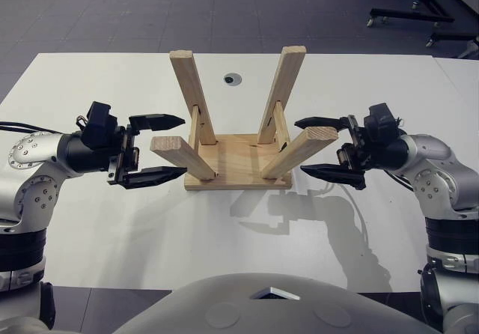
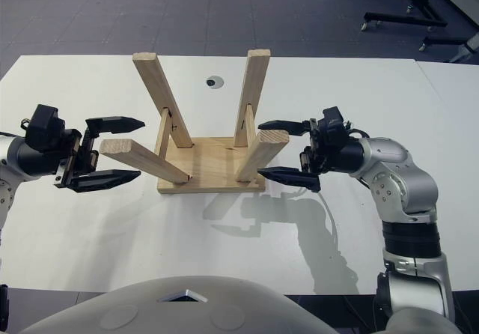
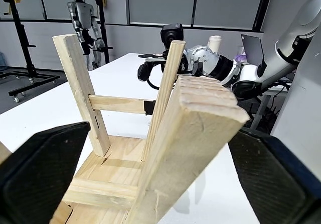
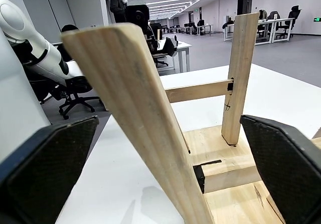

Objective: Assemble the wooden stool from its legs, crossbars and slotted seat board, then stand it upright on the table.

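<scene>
Stool (image 1: 238,172) upside down mid-frame on your table (image 1: 105,237); left gripper (image 1: 183,145) gapes around its lower-left leg (image 1: 196,163), right gripper (image 1: 299,146) around the lower-right leg (image 1: 287,159).

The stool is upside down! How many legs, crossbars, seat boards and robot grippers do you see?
Legs: 4
Crossbars: 2
Seat board: 1
Grippers: 2
Total: 9
</scene>
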